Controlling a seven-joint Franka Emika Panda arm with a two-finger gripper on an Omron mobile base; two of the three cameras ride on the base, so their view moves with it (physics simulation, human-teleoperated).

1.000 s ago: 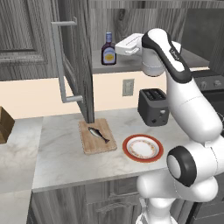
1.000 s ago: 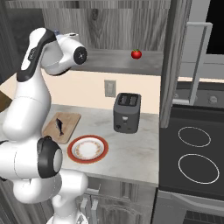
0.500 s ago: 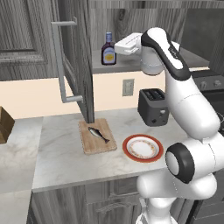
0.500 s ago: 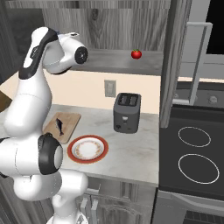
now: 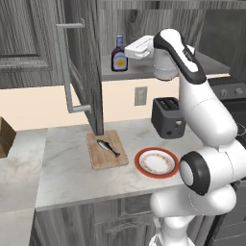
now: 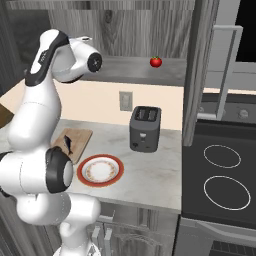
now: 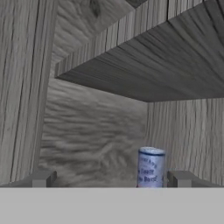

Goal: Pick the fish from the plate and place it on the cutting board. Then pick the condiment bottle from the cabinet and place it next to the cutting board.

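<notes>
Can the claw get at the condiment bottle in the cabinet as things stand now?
Probably yes. The cabinet door stands open, the condiment bottle stands on the shelf, and the open claw is level with it; in the hand view nothing lies between the fingertips and the bottle.

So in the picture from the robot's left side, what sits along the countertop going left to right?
Brown box at the edge → cutting board with the fish on it → plate → toaster.
</notes>
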